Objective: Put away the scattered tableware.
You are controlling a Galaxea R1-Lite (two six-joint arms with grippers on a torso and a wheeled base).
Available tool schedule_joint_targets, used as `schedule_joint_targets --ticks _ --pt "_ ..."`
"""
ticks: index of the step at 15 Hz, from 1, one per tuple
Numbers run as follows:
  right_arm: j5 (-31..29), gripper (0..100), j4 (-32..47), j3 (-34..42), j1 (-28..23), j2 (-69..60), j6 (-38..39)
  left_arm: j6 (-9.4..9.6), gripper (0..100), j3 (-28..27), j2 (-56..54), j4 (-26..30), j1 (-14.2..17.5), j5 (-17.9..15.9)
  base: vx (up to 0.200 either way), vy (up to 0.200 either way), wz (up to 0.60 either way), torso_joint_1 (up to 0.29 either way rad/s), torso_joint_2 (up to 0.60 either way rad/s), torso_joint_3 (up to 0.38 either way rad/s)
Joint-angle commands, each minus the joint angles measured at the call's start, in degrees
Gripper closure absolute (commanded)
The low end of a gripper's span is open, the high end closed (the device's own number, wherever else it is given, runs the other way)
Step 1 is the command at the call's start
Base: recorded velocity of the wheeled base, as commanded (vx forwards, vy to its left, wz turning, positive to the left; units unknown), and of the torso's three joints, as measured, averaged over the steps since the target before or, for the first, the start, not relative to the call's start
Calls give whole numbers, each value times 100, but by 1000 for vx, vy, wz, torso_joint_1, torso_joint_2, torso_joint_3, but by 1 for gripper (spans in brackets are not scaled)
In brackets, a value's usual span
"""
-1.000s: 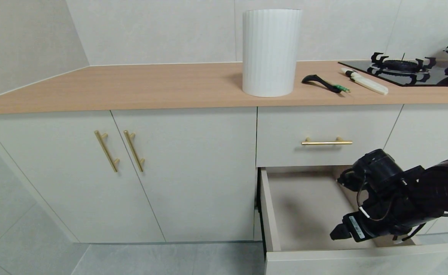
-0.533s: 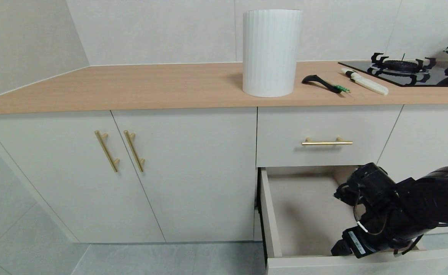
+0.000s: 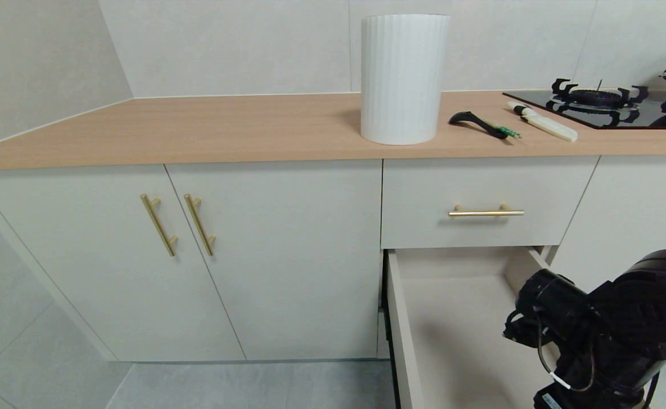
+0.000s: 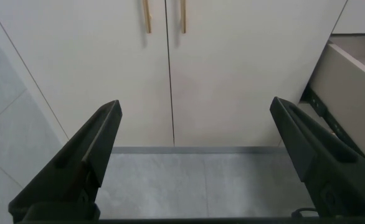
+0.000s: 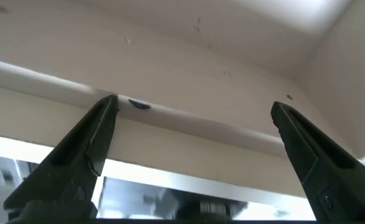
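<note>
Centrally, the lower drawer [image 3: 403,318] stands pulled out beneath a closed upper drawer [image 3: 424,196] with a brass bar handle [image 3: 485,212]; the visible part of its pale floor is bare. On the wooden countertop [image 3: 196,128] above, the scattered tableware lies to the right of a tall white ribbed canister [image 3: 404,79]: a black spoon [image 3: 482,124] with a green end to its handle lies just beside the canister, and a white utensil [image 3: 542,121] lies between the spoon and the black gas hob [image 3: 600,101], near the hob's front corner. Spoon and utensil are apart from one another, and both rest flat on the counter. The right arm [image 3: 617,326] is low at the right side of the open drawer, above its front right corner. As seen from the right wrist, the right gripper [image 5: 195,107] has its two dark fingers [image 5: 86,155] spread wide with nothing between them, and a pale edge of the drawer panel [image 5: 189,121] runs across behind the tips; contact with it cannot be judged. The left gripper [image 4: 195,109] likewise has its fingers [image 4: 83,165] parted and empty, and it faces the double cabinet doors [image 4: 232,68] and the grey floor [image 4: 189,183], with the drawer's side wall [image 4: 350,68] at one edge.
</note>
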Motion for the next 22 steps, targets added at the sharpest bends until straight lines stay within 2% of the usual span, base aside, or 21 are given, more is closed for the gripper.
schedule_joint_targets --ticks 1,5,9,12,15,19,22 --pt "-11 0 142 -13 191 6 1 -2 0 1 2 0 1 1 0 0 0 0 0 0" --pt "-81 0 133 -311 156 -144 72 -2 0 1 2 0 1 1 0 0 0 0 0 0" --pt "-143 0 -183 -672 -3 -1910 388 -2 0 1 2 0 1 1 0 0 0 0 0 0" --pt "-160 0 -473 -689 -134 -2877 239 -2 0 1 2 0 1 1 0 0 0 0 0 0" --pt "-160 0 -913 -663 -477 -2947 116 -2 0 1 2 0 1 1 0 0 0 0 0 0" --pt "-152 0 -974 -663 -512 -3062 -16 -2 0 1 2 0 1 1 0 0 0 1 -18 -12" --pt "-152 0 -983 -663 -512 -3141 -43 -2 0 1 2 0 1 1 0 0 0 23 -193 -281"
